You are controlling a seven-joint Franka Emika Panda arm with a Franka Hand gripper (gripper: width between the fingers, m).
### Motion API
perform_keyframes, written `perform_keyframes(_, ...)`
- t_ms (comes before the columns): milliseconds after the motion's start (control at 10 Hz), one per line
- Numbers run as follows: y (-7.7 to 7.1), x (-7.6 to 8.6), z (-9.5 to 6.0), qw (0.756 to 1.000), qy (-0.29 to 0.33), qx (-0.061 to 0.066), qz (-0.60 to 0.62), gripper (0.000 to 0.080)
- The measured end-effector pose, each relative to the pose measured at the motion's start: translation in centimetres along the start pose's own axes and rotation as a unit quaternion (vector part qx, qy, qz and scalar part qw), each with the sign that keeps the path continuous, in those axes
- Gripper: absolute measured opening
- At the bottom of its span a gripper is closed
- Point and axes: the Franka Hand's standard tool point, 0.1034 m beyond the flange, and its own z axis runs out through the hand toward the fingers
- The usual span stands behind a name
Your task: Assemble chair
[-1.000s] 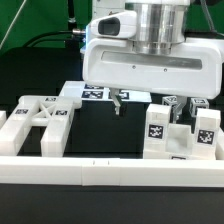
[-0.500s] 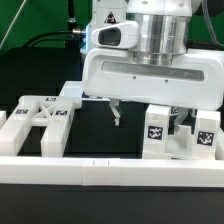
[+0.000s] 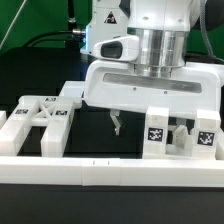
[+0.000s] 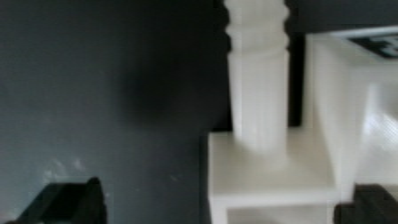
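— What does the exterior view give you?

— I've got the white two-finger gripper (image 3: 146,124) over the middle of the black table (image 3: 100,145). It has dropped since a second ago, and its broad body now hides the small tagged white pieces that showed behind it then. One dark finger (image 3: 117,125) hangs in the open gap. The other I can only half make out behind the tall pieces on the exterior view's right.

— And the chair?

— It's in loose parts, and the tagged upright blocks have shifted slightly. The flat notched white plastic frame (image 3: 35,122) lies on the exterior view's left. The pair of upright white plastic blocks (image 3: 157,133) with black-and-white square tags stands on the right, just beside the gripper. The long plain white rail (image 3: 100,168) runs across the front.

— Wrist view?

— A slim white turned post (image 4: 254,70) runs into a chunky white base block (image 4: 267,175). A white tagged slab (image 4: 356,95) lies close beside them, and I can't tell whether it touches them. The two dark fingertips (image 4: 68,200) sit on either side of the base block, apart from it as far as I can see.

— So what's the tool's state?

— Jaws spread most of the way, same as a second ago, with nothing in them.
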Motion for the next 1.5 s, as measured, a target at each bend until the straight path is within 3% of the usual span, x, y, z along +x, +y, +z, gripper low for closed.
perform_keyframes(300, 0.0, -0.5, 0.4, 1.0, 0.0, 0.0, -0.001, 0.0649)
perform_keyframes(400, -0.1, -0.6, 0.4, 1.0, 0.0, 0.0, -0.001, 0.0538)
perform_keyframes(500, -0.1, -0.6, 0.4, 1.0, 0.0, 0.0, -0.002, 0.0372)
perform_keyframes(600, -0.2, -0.6, 0.4, 1.0, 0.0, 0.0, -0.002, 0.0372)
perform_keyframes(700, -0.2, -0.5, 0.4, 1.0, 0.0, 0.001, -0.002, 0.0285)
perform_keyframes(1100, -0.1, -0.5, 0.1, 1.0, -0.002, 0.001, -0.001, 0.0285)
perform_keyframes(1200, 0.1, -0.4, -0.6, 1.0, -0.009, 0.001, 0.0, 0.0285)
perform_keyframes(1500, 1.5, 0.3, -4.7, 1.0, -0.031, 0.005, -0.002, 0.0286)
